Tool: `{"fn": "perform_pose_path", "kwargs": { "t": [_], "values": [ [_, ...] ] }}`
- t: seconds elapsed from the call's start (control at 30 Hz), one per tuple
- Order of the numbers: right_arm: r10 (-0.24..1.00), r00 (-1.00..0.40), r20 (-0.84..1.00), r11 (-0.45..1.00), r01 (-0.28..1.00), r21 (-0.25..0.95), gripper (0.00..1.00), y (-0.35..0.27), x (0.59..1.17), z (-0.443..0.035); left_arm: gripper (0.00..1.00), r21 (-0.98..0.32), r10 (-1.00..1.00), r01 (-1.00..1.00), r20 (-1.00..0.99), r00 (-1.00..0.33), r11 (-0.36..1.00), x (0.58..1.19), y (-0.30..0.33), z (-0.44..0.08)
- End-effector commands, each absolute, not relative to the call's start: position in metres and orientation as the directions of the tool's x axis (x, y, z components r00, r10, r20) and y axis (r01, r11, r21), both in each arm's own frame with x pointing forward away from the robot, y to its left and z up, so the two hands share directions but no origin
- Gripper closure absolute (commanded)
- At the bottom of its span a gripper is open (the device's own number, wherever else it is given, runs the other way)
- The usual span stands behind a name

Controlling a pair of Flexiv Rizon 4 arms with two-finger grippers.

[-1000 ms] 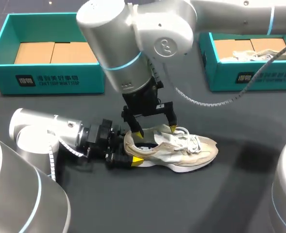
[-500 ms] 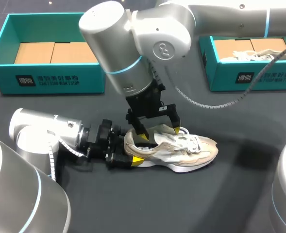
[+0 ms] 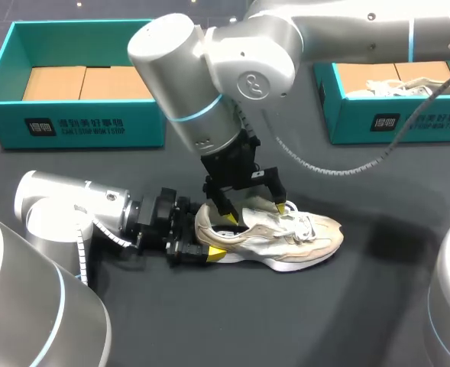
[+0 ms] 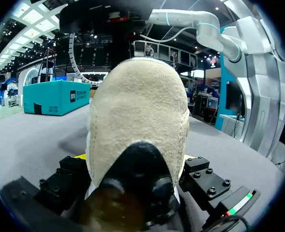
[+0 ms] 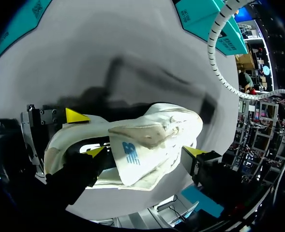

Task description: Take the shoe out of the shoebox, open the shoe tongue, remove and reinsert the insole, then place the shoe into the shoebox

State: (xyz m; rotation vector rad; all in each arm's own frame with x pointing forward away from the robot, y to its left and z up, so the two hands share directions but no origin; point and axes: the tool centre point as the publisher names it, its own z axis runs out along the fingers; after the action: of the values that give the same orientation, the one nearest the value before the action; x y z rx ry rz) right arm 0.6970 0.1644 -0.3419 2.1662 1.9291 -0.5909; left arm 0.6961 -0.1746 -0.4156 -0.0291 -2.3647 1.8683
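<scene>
Plainly, the shoe (image 3: pixel 286 237) lies sole-down on the desk (image 3: pixel 377 306), its long axis running from the heel at our left arm to the toe toward our right; our left jaws grip the heel from both sides; our right jaws hang above, spread wide and holding nothing, one finger (image 3: pixel 223 205) in the shoe's mouth, the other by the laces; the tongue (image 3: pixel 259 217) sits between them, so we judge the right arm best placed to lift it.
</scene>
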Motion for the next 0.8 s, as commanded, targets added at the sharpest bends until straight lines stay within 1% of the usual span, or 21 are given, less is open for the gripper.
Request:
{"fn": "perform_pose_path", "kwargs": {
  "t": [0.03,0.17,0.23,0.53,0.67,0.8],
  "values": [
    [0.910,0.083,-0.407,-0.149,0.980,-0.132,0.05,0.162,0.698,-0.348,1.00,-0.969,0.094,-0.064,0.089,-0.992,0.238,0.694,-0.175,-0.416],
    [0.906,0.096,-0.412,-0.163,0.978,-0.131,0.09,0.159,0.699,-0.349,1.00,-0.969,0.094,-0.064,0.089,-0.992,0.238,0.694,-0.175,-0.416],
    [0.906,0.101,-0.410,-0.167,0.978,-0.127,0.15,0.157,0.699,-0.349,1.00,-0.969,0.094,-0.064,0.089,-0.992,0.238,0.694,-0.175,-0.416],
    [0.909,0.129,-0.396,-0.191,0.974,-0.123,0.32,0.147,0.702,-0.352,1.00,-0.969,0.094,-0.064,0.089,-0.992,0.238,0.694,-0.175,-0.416],
    [0.915,0.140,-0.377,-0.198,0.973,-0.120,0.48,0.143,0.701,-0.352,1.00,-0.969,0.094,-0.064,0.089,-0.992,0.238,0.694,-0.175,-0.416],
    [0.917,0.151,-0.368,-0.204,0.973,-0.109,0.52,0.142,0.700,-0.349,1.00,-0.969,0.094,-0.064,0.089,-0.992,0.238,0.694,-0.175,-0.416]
  ]
}}
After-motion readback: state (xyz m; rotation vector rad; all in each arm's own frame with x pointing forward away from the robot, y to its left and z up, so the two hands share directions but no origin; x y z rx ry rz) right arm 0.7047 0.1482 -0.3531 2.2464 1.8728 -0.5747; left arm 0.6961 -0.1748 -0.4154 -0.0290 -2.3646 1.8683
